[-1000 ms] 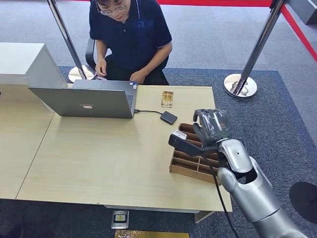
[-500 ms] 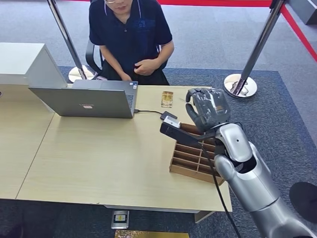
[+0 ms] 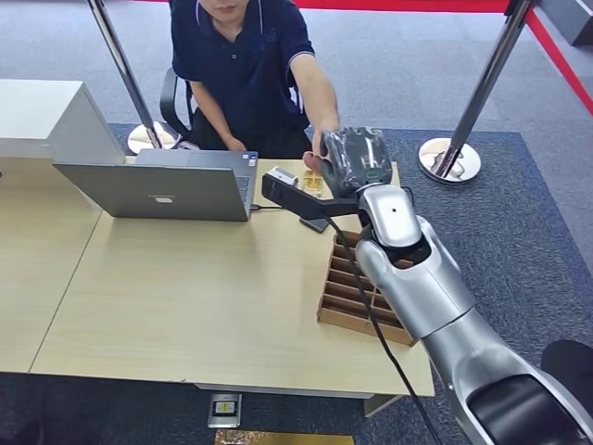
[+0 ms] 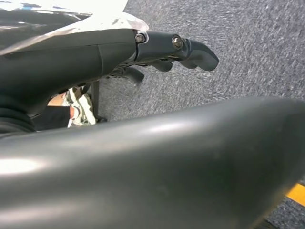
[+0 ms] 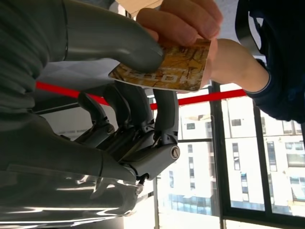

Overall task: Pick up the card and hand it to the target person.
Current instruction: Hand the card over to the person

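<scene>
Grey laptop (image 3: 164, 188) sits far to the left of the robot's fingers, and the seated person (image 3: 245, 69) behind it stretches an arm across the wooden desk (image 3: 175, 297) toward the right hand (image 3: 353, 159). That hand is extended over the desk's far edge, beyond the wooden slotted tray (image 3: 353, 297) and a small dark device (image 3: 316, 223). In the right wrist view the gold-brown patterned card (image 5: 169, 67) is pinched between the thick grey thumb (image 5: 118, 40) on one face and a dark finger (image 5: 165, 112) on the other, the remaining fingers loosely curled alongside. The person's hand (image 5: 183, 21) already grips the card's outer end, fingertips touching just past the thumb tip.

Judged from this, the pick-up is done and the reach is complete; both parties hold the card, so what remains is for the thumb and finger to let go.

The left hand (image 4: 169, 47) hangs over the grey carpet (image 4: 233, 47) with its fingers curled and nothing between them
</scene>
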